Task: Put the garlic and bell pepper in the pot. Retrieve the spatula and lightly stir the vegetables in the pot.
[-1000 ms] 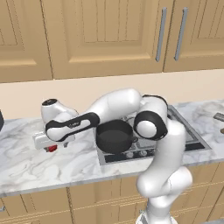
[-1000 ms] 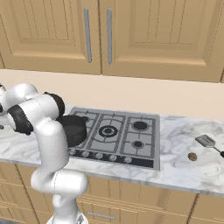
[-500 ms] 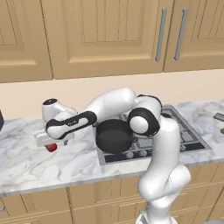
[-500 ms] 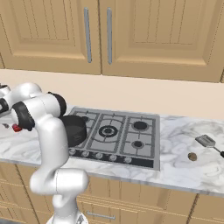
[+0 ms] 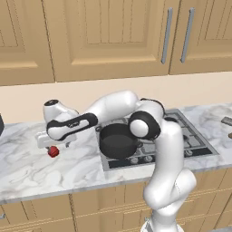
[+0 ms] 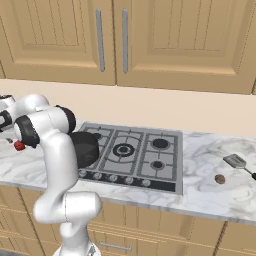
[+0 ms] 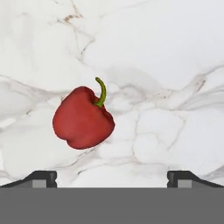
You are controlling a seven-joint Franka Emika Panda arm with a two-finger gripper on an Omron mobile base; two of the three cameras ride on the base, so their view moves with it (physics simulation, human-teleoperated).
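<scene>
- Progress stood near the very start: the pot sat on the front left burner of the stove, and as far as I could see it held nothing.
- The bell pepper lay on the marble counter, left of the stove and well apart from the pot, with its green stem pointing sideways.
- My gripper hung just above the pepper with jaws spread wide, gripping nothing and touching nothing.
- The spatula lay untouched at the far right end of the counter, beside a small brownish lump, possibly the garlic, though I could not tell.
- Grasping, both drops, fetching and stirring were all left, by my judgement.
</scene>
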